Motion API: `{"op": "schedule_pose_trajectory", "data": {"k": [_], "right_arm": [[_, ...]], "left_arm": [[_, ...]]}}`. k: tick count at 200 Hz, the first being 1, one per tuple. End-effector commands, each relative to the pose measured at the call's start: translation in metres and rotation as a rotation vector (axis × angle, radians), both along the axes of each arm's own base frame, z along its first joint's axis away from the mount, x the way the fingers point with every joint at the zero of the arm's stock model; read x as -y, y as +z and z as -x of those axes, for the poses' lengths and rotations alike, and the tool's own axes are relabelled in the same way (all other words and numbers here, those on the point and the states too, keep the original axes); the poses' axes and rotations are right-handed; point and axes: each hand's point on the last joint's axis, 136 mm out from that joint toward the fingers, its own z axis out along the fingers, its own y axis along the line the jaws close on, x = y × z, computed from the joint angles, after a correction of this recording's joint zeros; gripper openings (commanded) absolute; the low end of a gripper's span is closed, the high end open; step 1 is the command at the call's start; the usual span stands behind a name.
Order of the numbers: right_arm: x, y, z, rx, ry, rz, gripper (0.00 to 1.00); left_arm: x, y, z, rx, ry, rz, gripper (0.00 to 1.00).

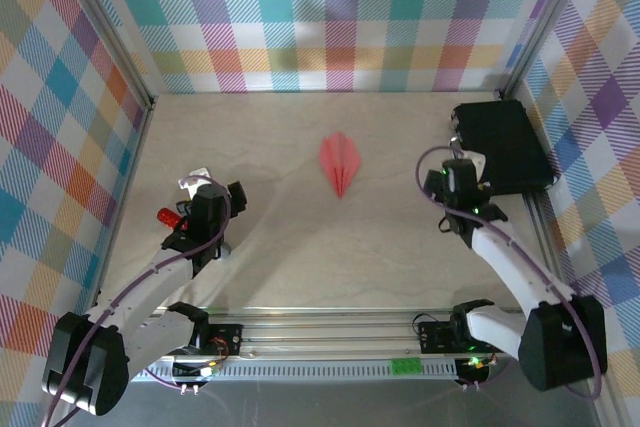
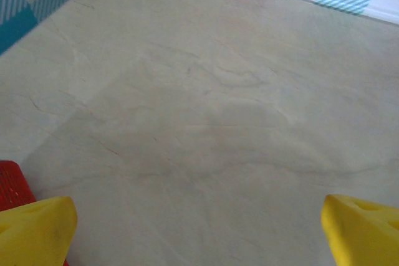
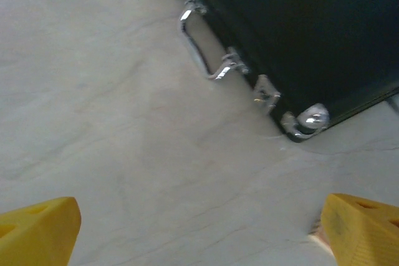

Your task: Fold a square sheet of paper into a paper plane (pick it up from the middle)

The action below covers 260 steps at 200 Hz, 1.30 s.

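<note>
The paper plane [image 1: 339, 162], a narrow salmon-pink dart with a centre ridge, lies flat on the table's middle, its tip toward the near side. My left gripper [image 1: 205, 187] hovers well to its left, open, with bare tabletop between its yellow fingertips [image 2: 37, 228]. My right gripper [image 1: 462, 169] is off to the plane's right, beside the black case, also open and holding nothing; one of its yellow fingertips [image 3: 361, 225] frames bare table.
A black case [image 1: 503, 145] with a chrome handle [image 3: 202, 51] and corner fittings lies at the right rear. A small red object [image 1: 166, 217] sits by the left arm, its edge [image 2: 12, 185] next to the left fingertip. Checked walls enclose three sides.
</note>
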Motion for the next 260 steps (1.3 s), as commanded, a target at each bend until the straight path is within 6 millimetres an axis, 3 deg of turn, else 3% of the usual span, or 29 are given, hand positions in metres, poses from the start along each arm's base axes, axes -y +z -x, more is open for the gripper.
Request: {"op": "schedule_pose_trajectory", "data": {"k": [1,34,56,80,102,142,184,260], "right_arm": [[0.008,0.013,-0.01,0.182,0.037,0.025,0.99],[0.024,-0.019,-0.015,0.154,0.022,0.036,0.99],[0.023,-0.035,-0.026,0.145,0.05,0.067,0.99],[0.01,-0.032,-0.043,0.203,0.149,0.086,0.99],[-0.003,-0.027,-0.052,0.256,0.24,0.093,0.99],[-0.027,-0.029,-0.064,0.29,0.376,0.029,0.99],[-0.026,-0.049,-0.076,0.253,0.382,-0.011,0.99],[-0.02,-0.055,-0.077,0.253,0.364,-0.027,0.99]], "left_arm": [[-0.017,0.01,-0.011,0.076,0.017,-0.091,1.0],[-0.028,-0.003,-0.022,0.089,-0.031,-0.114,1.0],[-0.028,-0.02,-0.033,0.099,-0.09,-0.085,1.0],[-0.02,-0.033,-0.044,0.124,-0.161,-0.054,1.0],[-0.012,-0.031,-0.052,0.161,-0.226,-0.035,1.0],[-0.013,-0.045,-0.065,0.158,-0.267,-0.012,1.0],[-0.011,-0.067,-0.076,0.105,-0.279,-0.003,1.0],[-0.004,-0.067,-0.08,0.086,-0.296,-0.034,1.0]]}}
